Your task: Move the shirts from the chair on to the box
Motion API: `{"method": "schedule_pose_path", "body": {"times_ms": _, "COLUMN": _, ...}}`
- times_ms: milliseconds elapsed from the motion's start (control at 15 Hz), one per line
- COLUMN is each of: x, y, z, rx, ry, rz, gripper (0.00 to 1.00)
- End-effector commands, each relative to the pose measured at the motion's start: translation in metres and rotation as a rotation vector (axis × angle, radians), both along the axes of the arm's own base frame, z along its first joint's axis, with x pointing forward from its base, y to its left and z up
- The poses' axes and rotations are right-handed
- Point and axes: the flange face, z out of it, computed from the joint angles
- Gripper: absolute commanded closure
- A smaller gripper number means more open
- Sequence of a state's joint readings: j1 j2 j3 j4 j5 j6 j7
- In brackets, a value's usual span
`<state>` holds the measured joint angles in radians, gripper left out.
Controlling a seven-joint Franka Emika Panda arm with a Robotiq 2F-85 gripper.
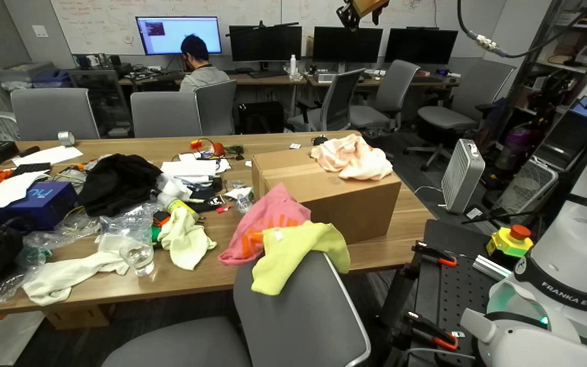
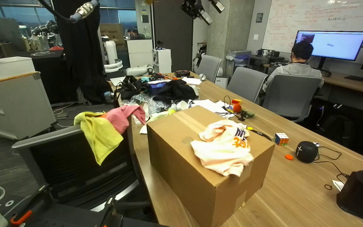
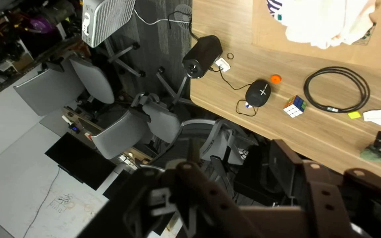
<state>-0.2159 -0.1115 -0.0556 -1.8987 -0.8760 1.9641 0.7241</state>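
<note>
Along the bottom of the wrist view, the gripper (image 3: 238, 157) stands with its fingers spread apart. Only that view gives the full coil of a black cable (image 3: 364, 90), at right. At bottom centre of an exterior view, the chair (image 1: 309, 311) has the yellow-green shirt (image 1: 298, 250) draped over its backrest, partly covering the pink shirt (image 1: 273, 216). The peach shirt (image 2: 224, 151) lies on the box (image 2: 175, 126), its orange lettering clear right of centre in an exterior view. The box's taped top is closed, its inside hidden. An exterior view alone has a white bin (image 2: 11, 67) at upper left, contents hidden. At lower left of an exterior view, a clear cup (image 1: 138, 257) sits on the table (image 1: 186, 280); I cannot tell whether it holds anything.
</note>
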Motion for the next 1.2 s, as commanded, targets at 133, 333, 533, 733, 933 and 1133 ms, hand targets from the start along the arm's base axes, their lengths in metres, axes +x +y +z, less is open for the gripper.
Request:
{"method": "schedule_pose_path", "body": {"times_ms": 133, "x": -0.028, "y": 0.05, "z": -0.035, "rx": 0.116, "ry": 0.163, "rz": 0.207, "gripper": 0.0}}
{"method": "schedule_pose_path", "body": {"times_ms": 333, "x": -0.055, "y": 0.091, "z": -0.069, "rx": 0.186, "ry": 0.27, "rz": 0.315, "gripper": 0.0}}
{"method": "schedule_pose_path", "body": {"times_ms": 533, "x": -0.086, "y": 0.137, "z": -0.105, "rx": 0.241, "ry": 0.374, "rz": 0.431, "gripper": 0.0}}
{"method": "schedule_pose_path", "body": {"times_ms": 733, "x": -0.117, "y": 0.188, "z": -0.144, "rx": 0.27, "ry": 0.485, "rz": 0.553, "gripper": 0.0}}
{"method": "schedule_pose_path", "body": {"times_ms": 933, "x": -0.146, "y": 0.249, "z": -0.183, "rx": 0.307, "ry": 0.58, "rz": 0.681, "gripper": 0.0}}
{"method": "schedule_pose_path", "body": {"times_ms": 1133, "x": -0.167, "y": 0.306, "z": -0.208, "rx": 0.33, "ry": 0.625, "rz": 0.83, "gripper": 0.0}}
